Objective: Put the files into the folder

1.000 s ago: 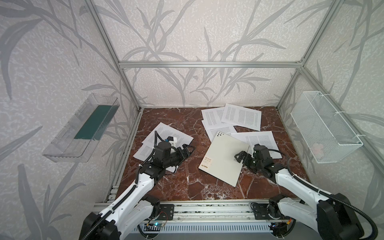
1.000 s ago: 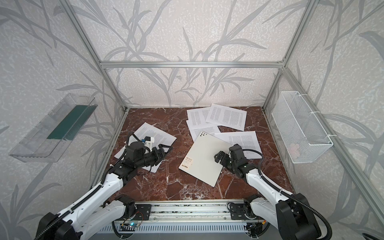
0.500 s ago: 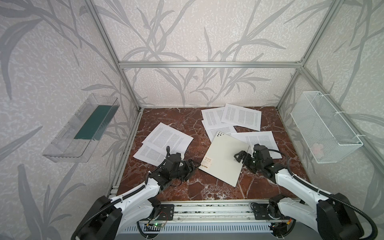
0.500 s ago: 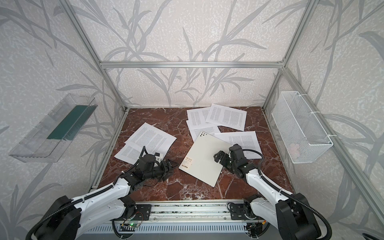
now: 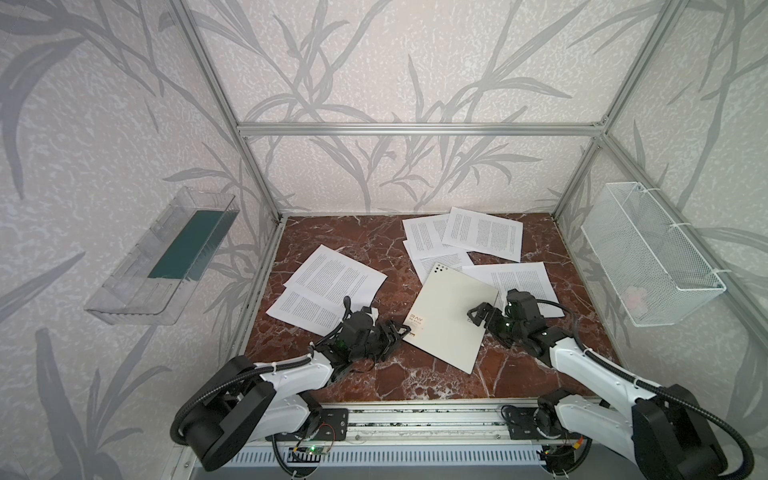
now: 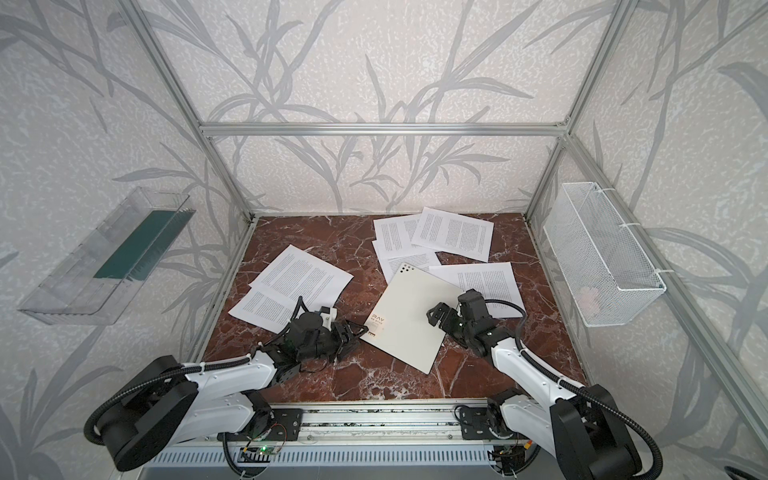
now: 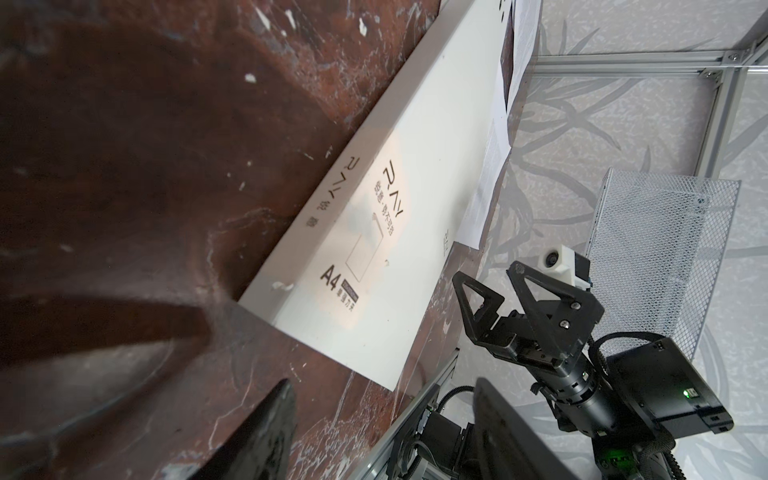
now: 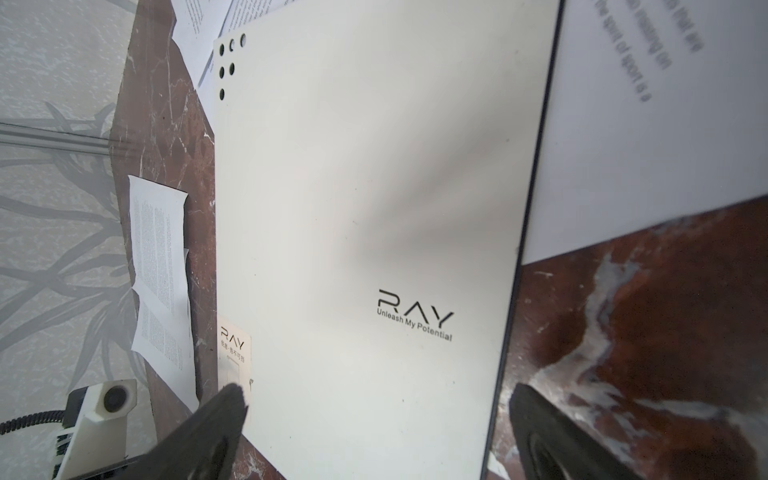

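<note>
The folder, pale with a "RAY" logo and black dots at its far corner, lies shut on the marble floor, seen in both top views. My left gripper is low at its near-left corner, open, with only floor between the fingers in the left wrist view. My right gripper hovers open over the folder's right edge. The files lie loose: two sheets at the left, several at the back, and one partly under the folder.
A white wire basket hangs on the right wall. On the left wall is a clear plastic tray with a green insert. The aluminium rail carrying both arm bases runs along the front edge.
My left arm has come off the left sheets, dropping down and to the right to the folder's near-left corner, and its jaws have narrowed a little. The right arm has stayed put.
</note>
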Action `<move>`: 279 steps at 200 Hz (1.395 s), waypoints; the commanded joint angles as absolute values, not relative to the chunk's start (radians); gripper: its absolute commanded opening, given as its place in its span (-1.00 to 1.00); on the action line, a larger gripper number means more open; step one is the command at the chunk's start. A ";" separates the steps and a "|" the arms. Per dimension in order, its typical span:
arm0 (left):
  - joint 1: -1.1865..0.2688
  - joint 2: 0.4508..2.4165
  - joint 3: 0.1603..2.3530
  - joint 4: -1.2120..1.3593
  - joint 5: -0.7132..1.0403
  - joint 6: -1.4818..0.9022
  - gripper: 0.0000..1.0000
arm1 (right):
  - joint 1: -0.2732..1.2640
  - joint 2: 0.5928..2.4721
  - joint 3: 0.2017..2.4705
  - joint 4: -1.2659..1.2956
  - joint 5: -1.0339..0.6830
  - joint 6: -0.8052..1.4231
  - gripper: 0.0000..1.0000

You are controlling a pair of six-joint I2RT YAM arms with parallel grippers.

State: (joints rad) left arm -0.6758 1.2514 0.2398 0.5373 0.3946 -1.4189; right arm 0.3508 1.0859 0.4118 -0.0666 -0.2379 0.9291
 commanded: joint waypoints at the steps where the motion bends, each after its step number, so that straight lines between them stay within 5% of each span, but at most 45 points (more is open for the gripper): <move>1: -0.686 1.304 0.221 0.660 0.384 -1.460 0.36 | 0.351 1.092 0.394 -0.041 -0.251 0.934 0.98; 167: -0.705 1.620 0.176 1.145 0.341 -1.458 0.21 | 0.351 1.095 0.385 -0.034 -0.261 0.929 0.98; 221: -0.718 1.846 0.190 1.412 0.355 -1.505 -0.06 | 0.351 1.097 0.388 -0.034 -0.264 0.928 0.98; 258: -0.723 1.798 0.197 1.411 0.332 -1.476 -0.21 | 0.352 1.079 0.415 -0.085 -0.260 0.892 0.98; 279: -0.723 1.779 0.218 1.414 0.335 -1.500 -0.51 | 0.351 1.041 0.455 -0.164 -0.238 0.847 0.98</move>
